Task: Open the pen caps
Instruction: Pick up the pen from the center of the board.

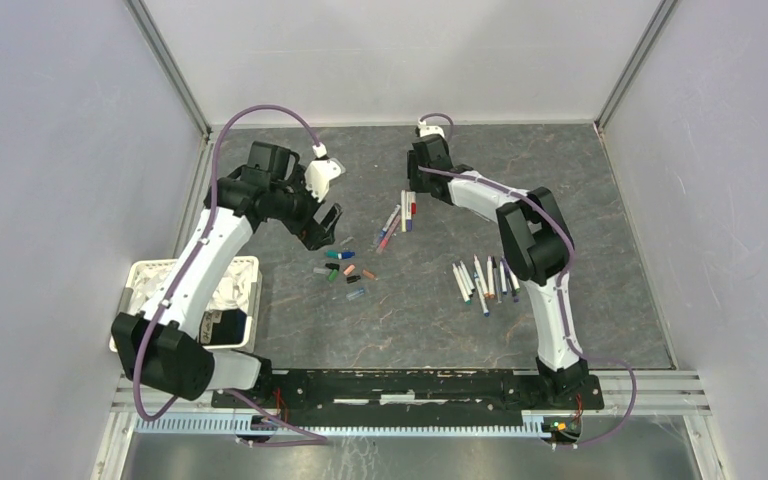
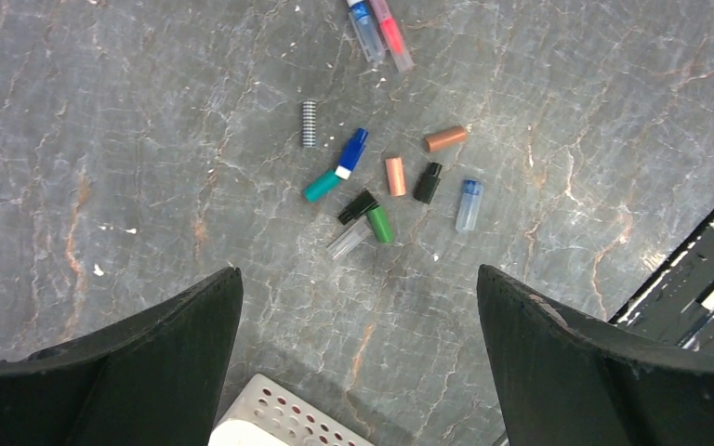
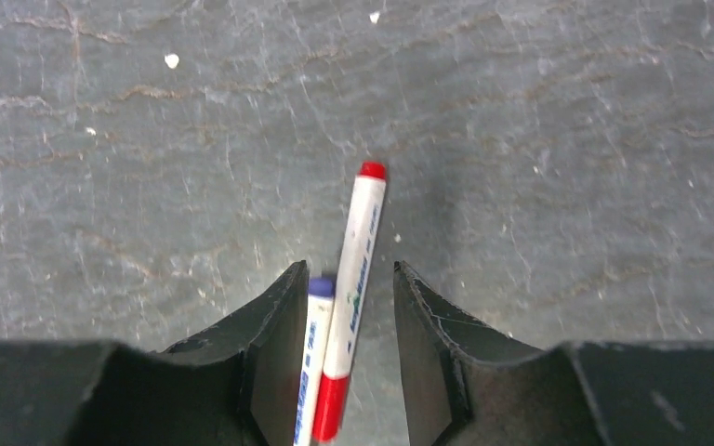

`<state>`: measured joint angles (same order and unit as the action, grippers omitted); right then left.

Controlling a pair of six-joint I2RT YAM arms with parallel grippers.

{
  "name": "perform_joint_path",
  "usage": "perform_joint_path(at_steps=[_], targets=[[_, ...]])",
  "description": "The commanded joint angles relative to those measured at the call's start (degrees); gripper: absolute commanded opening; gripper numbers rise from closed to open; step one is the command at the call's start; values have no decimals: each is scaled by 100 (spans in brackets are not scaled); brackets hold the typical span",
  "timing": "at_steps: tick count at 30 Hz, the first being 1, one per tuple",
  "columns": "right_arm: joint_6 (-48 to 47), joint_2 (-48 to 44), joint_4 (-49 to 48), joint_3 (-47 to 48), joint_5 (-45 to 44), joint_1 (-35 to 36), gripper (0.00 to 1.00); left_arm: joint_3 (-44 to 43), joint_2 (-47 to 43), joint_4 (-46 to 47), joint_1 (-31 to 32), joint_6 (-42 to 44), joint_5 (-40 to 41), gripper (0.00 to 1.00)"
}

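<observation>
Plastic governs how this job will handle. The slim white-barrelled marker pens look light, stiff and smooth, and are likely to roll or skid on the dark grey, marble-veined tabletop. One batch lies fanned out beside the right arm. A smaller bunch lies mid-table under the right arm's fingers.

In the right wrist view these black, wedge-shaped fingers stand narrowly parted around two pens lying side by side: a white pen with a red cap and a white pen with a blue end. A sliver of tabletop shows beside the red one, so they do not seem clamped.

The middle of the barrel looks the sound place to take hold, leaving the cap free to be pulled straight off. Its friction fit probably needs a firm tug.

The left arm's fingers are spread wide and empty above the stubby loose pen caps. These are blue, teal, green, black and salmon, scattered close together, with a small ribbed metal spring just beside them. A white perforated plastic basket sits near.
</observation>
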<state>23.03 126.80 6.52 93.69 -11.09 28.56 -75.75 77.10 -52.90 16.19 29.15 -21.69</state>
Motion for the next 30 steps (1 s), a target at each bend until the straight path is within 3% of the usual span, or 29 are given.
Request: perform_joint_path(at_steps=[1,10,17,24,30], targets=[[-58,430,153,703,-204,5,44,91,-336,206,-19,-191,-348,100],[-196,906,551,1035,-760,1,40,238,-404,211,-19,-111,-325,100],[-204,733,523,658,-876,-53,22,297,-398,216,-23,-130,-370,100],[-122,-17,340,-339,-913,-192,0,185,-449,215,-19,-327,-406,100],[277,-1429,-372,-1695,-352,-237,0,-15,-558,342,-19,-693,-363,100]])
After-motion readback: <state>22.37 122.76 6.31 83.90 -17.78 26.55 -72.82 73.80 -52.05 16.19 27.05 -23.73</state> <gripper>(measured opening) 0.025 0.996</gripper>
